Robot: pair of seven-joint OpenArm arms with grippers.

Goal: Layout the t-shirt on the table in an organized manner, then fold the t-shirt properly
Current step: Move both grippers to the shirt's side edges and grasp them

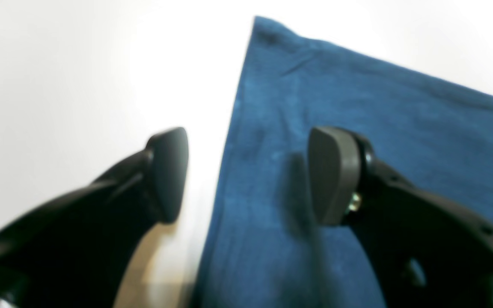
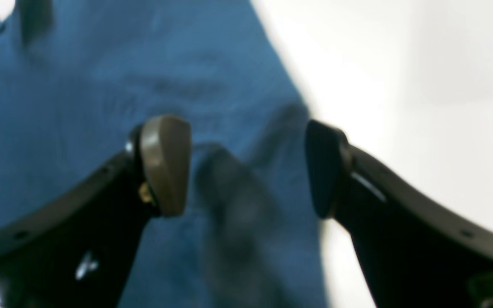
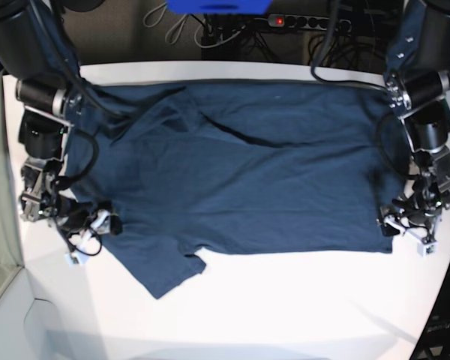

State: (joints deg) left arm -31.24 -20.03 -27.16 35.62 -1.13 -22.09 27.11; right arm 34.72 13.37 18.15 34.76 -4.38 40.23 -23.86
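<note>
With both end effectors, left (image 1: 246, 175) and right (image 2: 246, 167), spread astride t-shirt (image 3: 247, 172) edges, lower evenly to worktop (image 3: 285, 300), then pinch.

No readable txt, labels, brand marks or nos. in any view. T-shirt (image 3: 240, 187) is plain dark blue w/ no print showing, and both wrist views are too blurred to read anything on cloth or gripper parts.
</note>
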